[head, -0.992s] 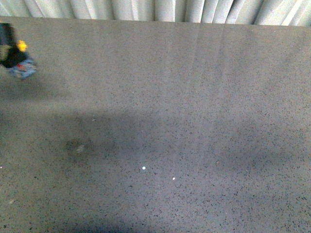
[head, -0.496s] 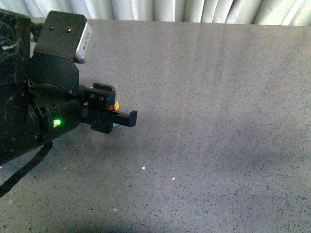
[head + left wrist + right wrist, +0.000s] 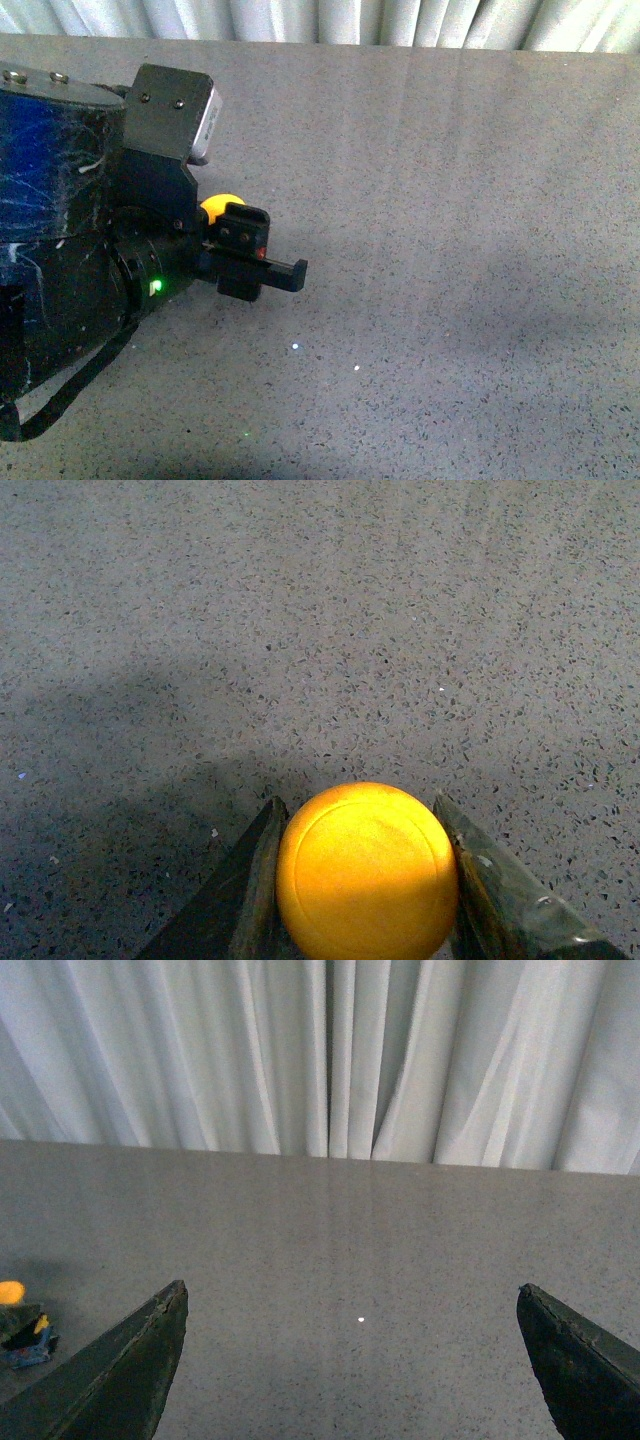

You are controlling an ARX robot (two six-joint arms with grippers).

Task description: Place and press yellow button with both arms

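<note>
The yellow button (image 3: 365,870) fills the space between my left gripper's two dark fingers (image 3: 258,880), which are opening on both sides of its domed cap. In the front view only the cap (image 3: 218,208) shows, behind the black left gripper (image 3: 248,248); its body is hidden. The gripper hangs over the left part of the grey table (image 3: 450,250). My right gripper (image 3: 350,1360) is open and empty, its fingers (image 3: 140,1360) wide apart over the bare tabletop. It is out of the front view.
White curtains (image 3: 330,1050) hang behind the table's far edge. A small thing with a yellow top, black body and blue base (image 3: 22,1335) shows at the edge of the right wrist view. The bulky left arm (image 3: 60,230) covers the table's left side.
The left arm has come into the front view from the left and moved right and nearer, carrying the yellow button, which a second ago was at the far left edge.
</note>
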